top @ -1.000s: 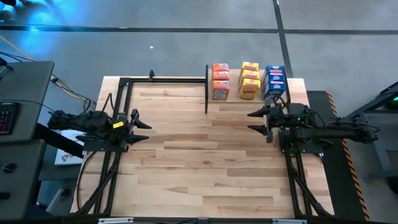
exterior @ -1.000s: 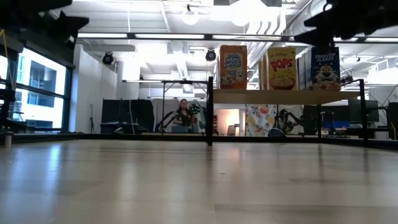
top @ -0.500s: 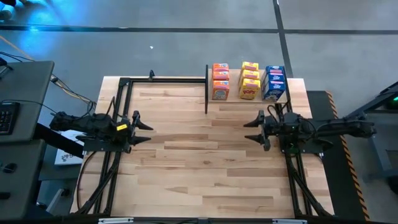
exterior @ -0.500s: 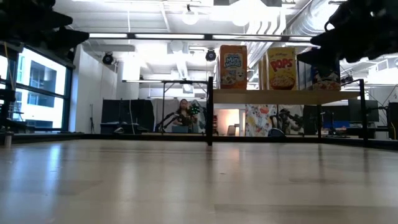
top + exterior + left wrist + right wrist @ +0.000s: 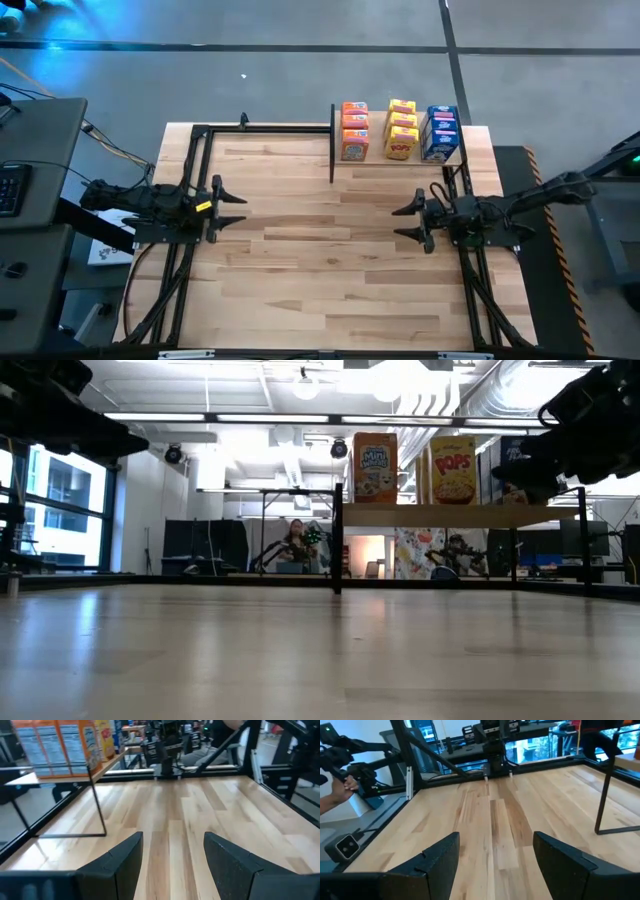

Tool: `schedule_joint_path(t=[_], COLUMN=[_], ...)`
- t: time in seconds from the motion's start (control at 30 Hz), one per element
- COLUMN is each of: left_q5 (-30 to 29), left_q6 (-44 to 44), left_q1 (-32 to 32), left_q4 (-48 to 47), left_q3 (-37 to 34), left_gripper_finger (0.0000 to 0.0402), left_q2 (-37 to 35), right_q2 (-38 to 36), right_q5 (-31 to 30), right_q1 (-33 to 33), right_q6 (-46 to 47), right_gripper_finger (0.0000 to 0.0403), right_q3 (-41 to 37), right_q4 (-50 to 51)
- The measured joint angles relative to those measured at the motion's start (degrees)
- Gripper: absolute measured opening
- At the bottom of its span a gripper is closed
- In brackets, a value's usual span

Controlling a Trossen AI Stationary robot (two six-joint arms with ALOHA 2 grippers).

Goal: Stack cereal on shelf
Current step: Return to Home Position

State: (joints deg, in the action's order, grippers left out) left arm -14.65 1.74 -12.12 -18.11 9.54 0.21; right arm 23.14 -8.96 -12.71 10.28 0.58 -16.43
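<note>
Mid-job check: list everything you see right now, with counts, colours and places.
Orange cereal boxes: three, orange, left row on the shelf.
Yellow cereal boxes: three, yellow, middle row on the shelf.
Blue cereal boxes: apparently three, blue, right row on the shelf.
Shelf: one, light wood on black uprights, far right part of the table.
Table: one, light wooden planks, under both arms.
People: more than one, one far off in the room behind the table, one seated beyond its right side, and a hand and arm near the table.
Left gripper: jaws open, empty, over the table's left side.
Right gripper: jaws open, empty, over the table's right side, in front of the shelf.
</note>
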Motion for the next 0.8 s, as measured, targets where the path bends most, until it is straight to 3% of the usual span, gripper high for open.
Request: schedule_joint_path(t=[0.5, 0.8], left_q5=[1.20, 1.27], left_q6=[-0.76, -1.45], left_q1=[-0.02, -0.02], left_q4=[2.53, 4.28], left_q3=[4.42, 4.40], left_gripper_finger=[0.0200, 0.0200], left_q2=[0.00, 0.02], right_q2=[-3.63, -7.87], right_q5=[-7.04, -7.48], right_q1=[-1.33, -1.33], right_q6=[-10.26, -7.32], right_gripper_finger=[0.0245, 0.0245], right_q3=[2.35, 2.34], right_q4=[-1.53, 3.70])
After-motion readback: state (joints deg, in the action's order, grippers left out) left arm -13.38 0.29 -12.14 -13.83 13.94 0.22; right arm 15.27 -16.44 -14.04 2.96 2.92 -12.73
